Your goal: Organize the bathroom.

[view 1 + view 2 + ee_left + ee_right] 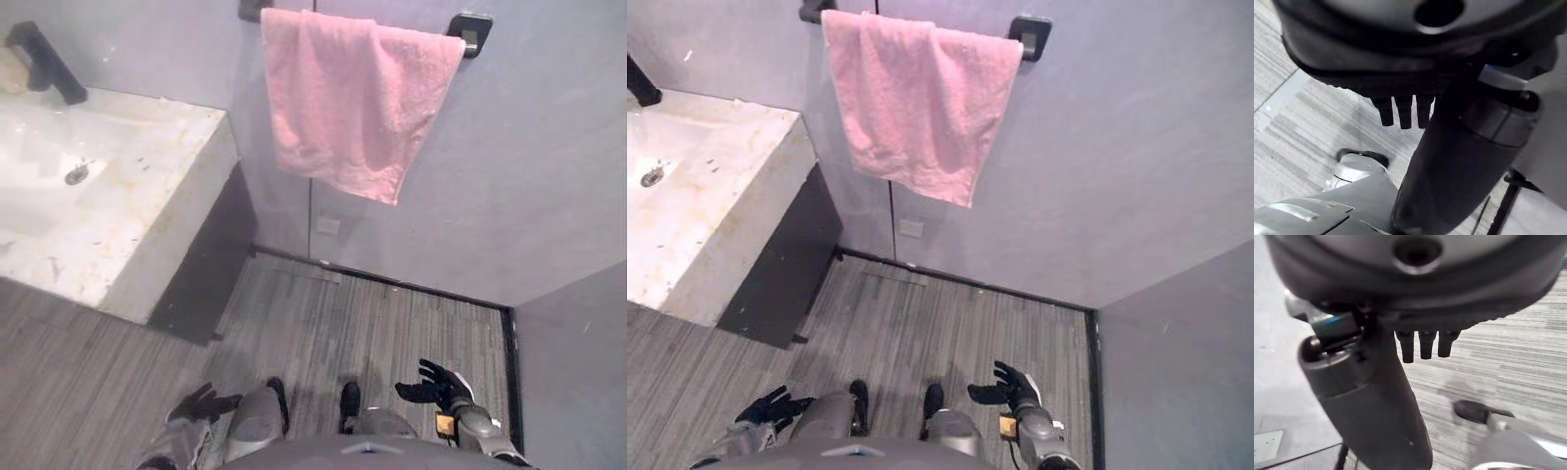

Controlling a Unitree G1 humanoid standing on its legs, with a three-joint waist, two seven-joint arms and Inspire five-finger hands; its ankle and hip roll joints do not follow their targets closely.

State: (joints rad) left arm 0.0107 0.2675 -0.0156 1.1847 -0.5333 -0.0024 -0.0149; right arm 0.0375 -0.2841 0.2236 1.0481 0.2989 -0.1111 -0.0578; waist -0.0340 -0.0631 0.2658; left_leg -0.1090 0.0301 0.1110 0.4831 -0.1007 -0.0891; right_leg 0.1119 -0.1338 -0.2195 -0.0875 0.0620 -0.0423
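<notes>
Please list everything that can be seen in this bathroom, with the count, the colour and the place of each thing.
towel: one, pink, hanging over the bar on the wall, its lower edge slanted
towel bar: one, dark brackets, on the grey wall above the floor
sink: one, white with marks on it, at the left, with a dark base below
faucet: one, black, at the back of the sink
drain: one, metal, in the basin
wall outlet: one, pale, low on the wall under the towel
floor: grey striped planks
left hand: one, dark, low at the left, open, holding nothing
right hand: one, dark, low at the right, open, holding nothing
</notes>
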